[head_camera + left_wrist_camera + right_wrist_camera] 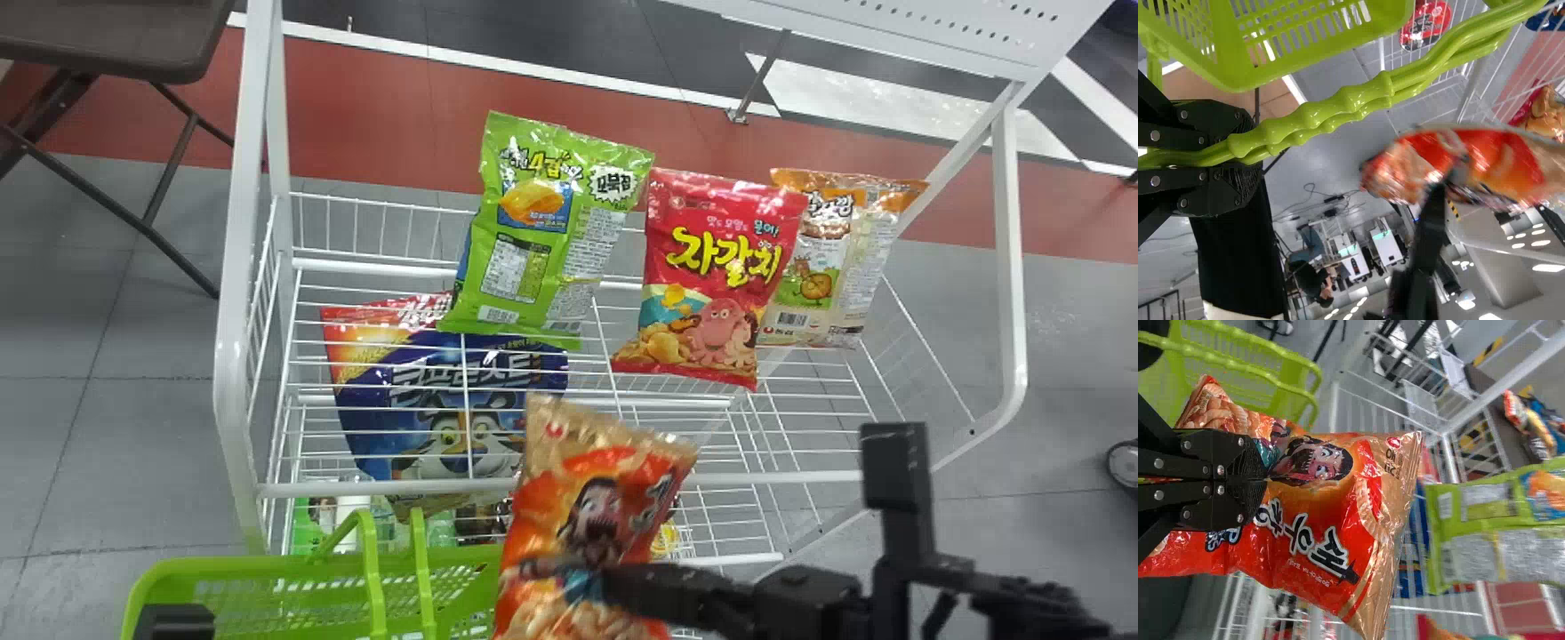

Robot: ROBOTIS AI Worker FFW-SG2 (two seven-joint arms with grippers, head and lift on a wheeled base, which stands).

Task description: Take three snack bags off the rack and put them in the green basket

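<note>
Bottom centre there, right gripper (pixel 562 571) tight on orange snack bag (pixel 613 484); bottom left, left gripper (pixel 178 620) snug round basket handles (pixel 372 578)

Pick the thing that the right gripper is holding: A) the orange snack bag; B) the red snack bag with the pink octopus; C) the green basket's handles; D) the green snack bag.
A: the right gripper is clamped on the orange snack bag.
</note>
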